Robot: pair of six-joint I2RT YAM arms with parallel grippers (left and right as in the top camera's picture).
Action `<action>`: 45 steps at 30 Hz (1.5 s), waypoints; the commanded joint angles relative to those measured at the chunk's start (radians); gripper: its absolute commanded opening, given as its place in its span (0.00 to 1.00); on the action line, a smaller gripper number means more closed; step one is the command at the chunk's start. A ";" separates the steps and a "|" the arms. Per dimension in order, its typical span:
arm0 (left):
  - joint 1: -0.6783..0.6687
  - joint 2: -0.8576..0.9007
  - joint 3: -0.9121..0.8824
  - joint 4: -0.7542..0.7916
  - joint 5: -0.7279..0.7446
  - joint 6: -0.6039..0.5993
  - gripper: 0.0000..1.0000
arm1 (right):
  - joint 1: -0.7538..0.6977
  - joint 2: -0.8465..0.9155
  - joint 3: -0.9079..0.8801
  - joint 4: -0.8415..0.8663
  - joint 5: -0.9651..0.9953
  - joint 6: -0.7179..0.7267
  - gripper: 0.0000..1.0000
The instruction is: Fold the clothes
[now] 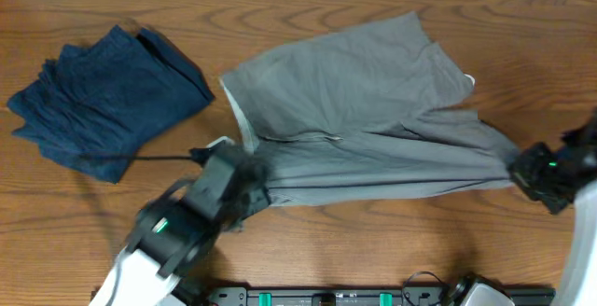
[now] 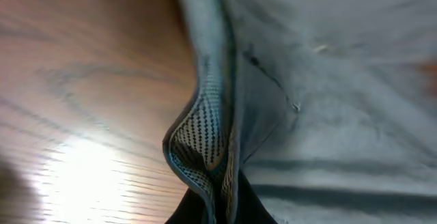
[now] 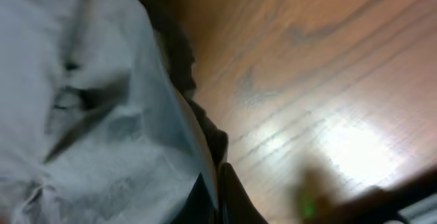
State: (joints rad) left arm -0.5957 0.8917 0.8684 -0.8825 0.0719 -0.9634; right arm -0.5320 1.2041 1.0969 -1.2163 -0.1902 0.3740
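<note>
The light grey pants [image 1: 373, 110] lie spread across the middle of the wooden table, folded lengthwise. My left gripper [image 1: 250, 192] is shut on the waistband end at the lower left; the left wrist view shows the patterned inner waistband [image 2: 205, 142] pinched between the fingers [image 2: 220, 207]. My right gripper [image 1: 520, 171] is shut on the leg-hem end at the right; the right wrist view shows the grey cloth [image 3: 102, 115] clamped between the fingers [image 3: 217, 200]. The fabric is stretched between both grippers.
A dark navy-blue folded garment [image 1: 103, 96] lies at the back left of the table [image 1: 373, 241]. A black cable [image 1: 140, 159] runs from it towards the left arm. A dark rail with green parts [image 1: 373, 297] runs along the table's front edge.
</note>
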 commanded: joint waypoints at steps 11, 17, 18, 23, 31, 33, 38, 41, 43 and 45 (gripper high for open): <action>0.013 -0.161 0.014 0.013 -0.285 0.035 0.06 | 0.045 -0.082 0.146 0.164 -0.064 -0.145 0.01; 0.071 0.012 0.014 0.074 -0.436 -0.046 0.06 | 0.207 0.025 0.146 0.451 -0.095 -0.122 0.01; 0.090 0.039 0.014 0.092 -0.437 -0.056 0.06 | 0.228 0.047 0.146 0.486 -0.094 -0.120 0.01; 0.205 0.193 0.014 0.220 -0.436 -0.071 0.06 | 0.314 0.187 0.146 0.649 -0.087 -0.097 0.01; 0.297 0.452 0.014 0.413 -0.421 -0.071 0.07 | 0.406 0.448 0.146 0.853 -0.076 -0.090 0.01; 0.299 0.502 0.014 0.446 -0.421 -0.070 0.08 | 0.423 0.506 0.146 0.912 -0.076 -0.090 0.04; 0.320 0.599 0.014 0.587 -0.420 -0.070 0.49 | 0.463 0.618 0.146 1.022 -0.076 -0.082 0.33; 0.367 0.594 0.015 0.648 -0.373 -0.056 0.59 | 0.466 0.620 0.146 1.009 -0.076 -0.082 0.36; 0.420 0.576 0.015 0.660 -0.303 -0.051 0.59 | 0.466 0.605 0.146 0.966 -0.074 -0.084 0.36; 0.472 0.559 0.015 0.643 -0.216 -0.049 0.59 | 0.466 0.592 0.146 0.909 -0.071 -0.096 0.36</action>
State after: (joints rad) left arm -0.1806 1.4807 0.8730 -0.2291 -0.2382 -1.0233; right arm -0.0772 1.8244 1.2198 -0.2764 -0.2771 0.2882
